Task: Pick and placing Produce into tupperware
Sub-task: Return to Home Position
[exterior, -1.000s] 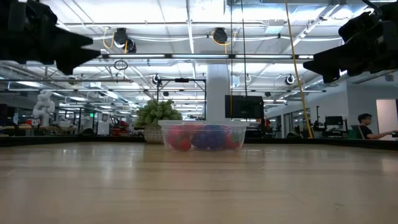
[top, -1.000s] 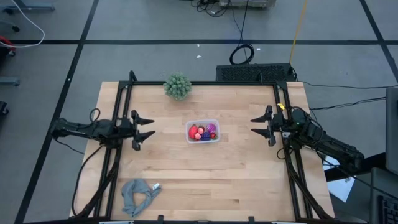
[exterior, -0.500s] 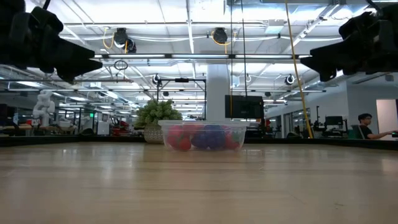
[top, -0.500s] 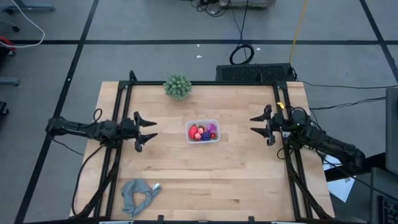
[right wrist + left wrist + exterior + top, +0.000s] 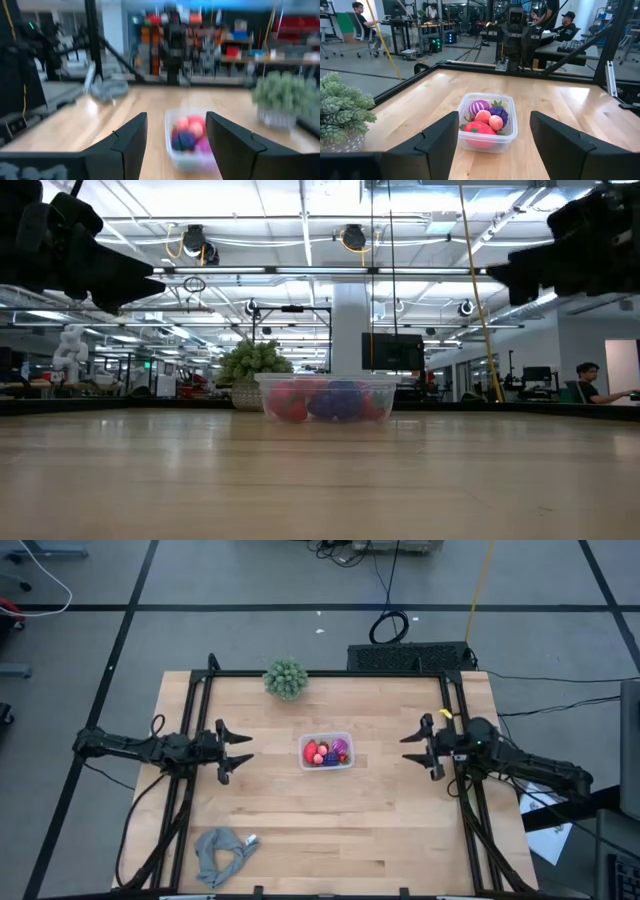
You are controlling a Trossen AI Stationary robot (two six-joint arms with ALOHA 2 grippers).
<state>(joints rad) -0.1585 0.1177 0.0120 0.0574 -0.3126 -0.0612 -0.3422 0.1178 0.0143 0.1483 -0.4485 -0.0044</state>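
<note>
The clear tupperware (image 5: pixel 326 751) stands on its base at the table's middle, with red, pink and purple produce (image 5: pixel 486 120) lying inside it. It also shows in the low view (image 5: pixel 328 397) and the right wrist view (image 5: pixel 191 140). My left gripper (image 5: pixel 240 750) hovers open near the table's left edge, fingers level and pointing at the tupperware. My right gripper (image 5: pixel 410 747) hovers open near the right edge, also facing it. Both are held above the table and touch nothing.
A green bushy ball (image 5: pixel 285 678) in a pot stands near the far edge, left of centre. A grey cloth (image 5: pixel 223 853) lies by the near left corner. Black rails (image 5: pixel 197 720) run along the table's left, right and far sides. People sit in the room beyond.
My left gripper has sunk a little toward the table. My right arm has swung: its gripper has shifted slightly toward the near edge and the right wrist view is blurred by the motion. Tupperware and produce have stayed put.
</note>
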